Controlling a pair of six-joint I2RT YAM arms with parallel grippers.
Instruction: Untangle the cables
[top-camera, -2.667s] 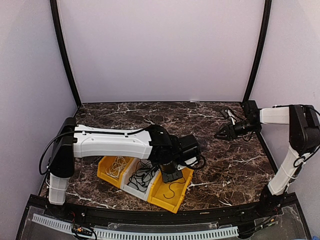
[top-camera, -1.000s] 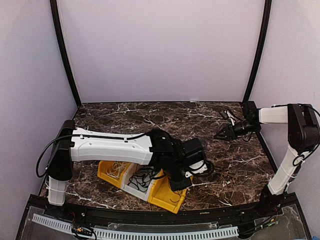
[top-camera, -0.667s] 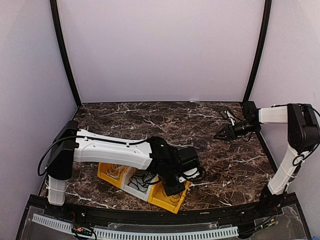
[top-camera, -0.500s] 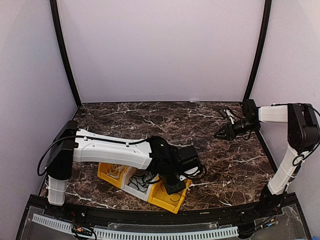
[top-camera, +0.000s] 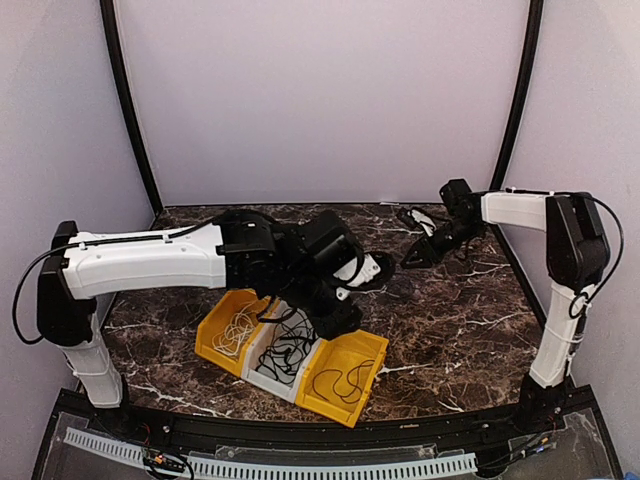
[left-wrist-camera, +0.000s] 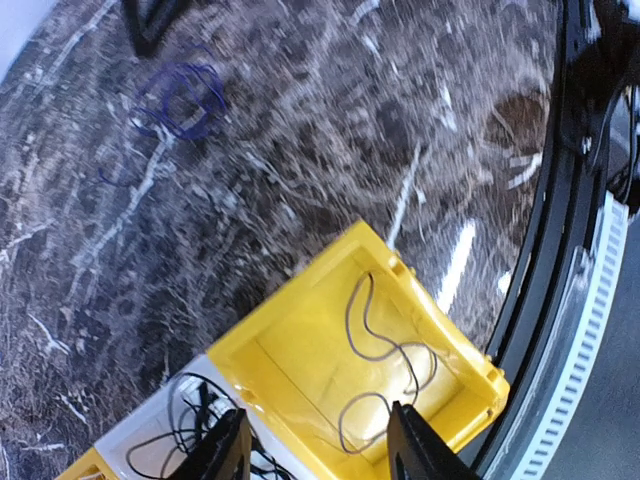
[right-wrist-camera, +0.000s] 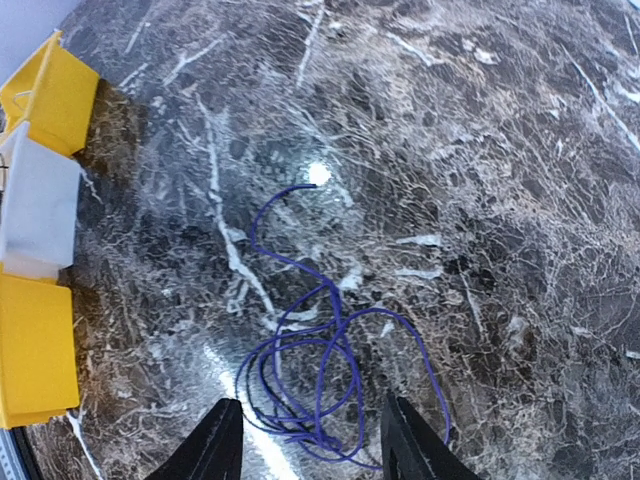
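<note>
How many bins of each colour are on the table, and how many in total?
Yellow bins: 2
White bin: 1
Total: 3

Left arm (top-camera: 150, 265): you have it stretched from the left side toward the middle, wrist bent downward.
Left end effector (left-wrist-camera: 318, 450): your fingers stand apart, holding nothing.
Right arm (top-camera: 520, 208): upright at your right edge, forearm reaching inward.
Right end effector (right-wrist-camera: 310, 440): fingers parted, tips angled down.
</note>
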